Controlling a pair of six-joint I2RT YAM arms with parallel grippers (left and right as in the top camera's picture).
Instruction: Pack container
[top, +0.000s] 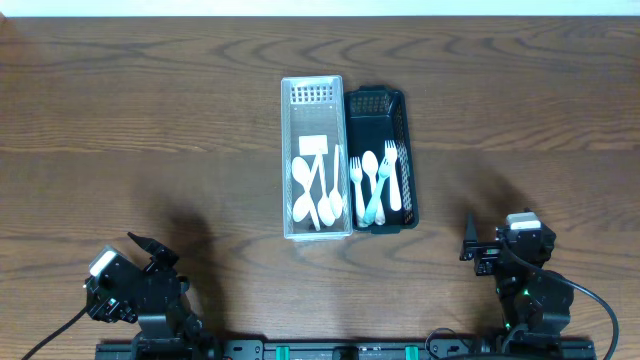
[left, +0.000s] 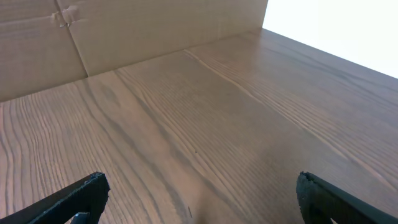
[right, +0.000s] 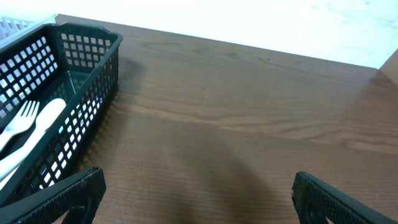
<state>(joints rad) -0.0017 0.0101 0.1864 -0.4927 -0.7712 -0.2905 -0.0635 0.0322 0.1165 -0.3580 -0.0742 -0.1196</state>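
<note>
Table (top: 150, 120): brown wood with a strong grain; it bears both baskets near its centre.
White basket (top: 312, 94): long clear-white tray, its length running far to near, the left one of the pair.
Black basket (top: 375, 102): mesh-walled tray of like shape, touching or just beside the right wall of the white basket.
Spoons (top: 305, 182): white plastic, lying in the near half of the white basket with their bowls overlapping.
White card (top: 313, 146): small pale rectangle in the white basket, just beyond the spoons; what it is cannot be told.
Forks (top: 357, 176): white plastic, lying lengthwise in the near half of the black basket, tines toward the far end; at least one spoon lies among them.
Left gripper (top: 150, 250): at the near left edge, well apart from both baskets; in the wrist view its fingers (left: 81, 196) stand wide apart over bare wood, holding nothing.
Right gripper (top: 478, 245): at the near right edge, to the right of the black basket; fingers (right: 68, 196) spread apart and empty, with the basket's mesh wall (right: 93, 68) to their left.
Cardboard (left: 124, 31): a plain brown wall beyond the table in the left wrist view.
</note>
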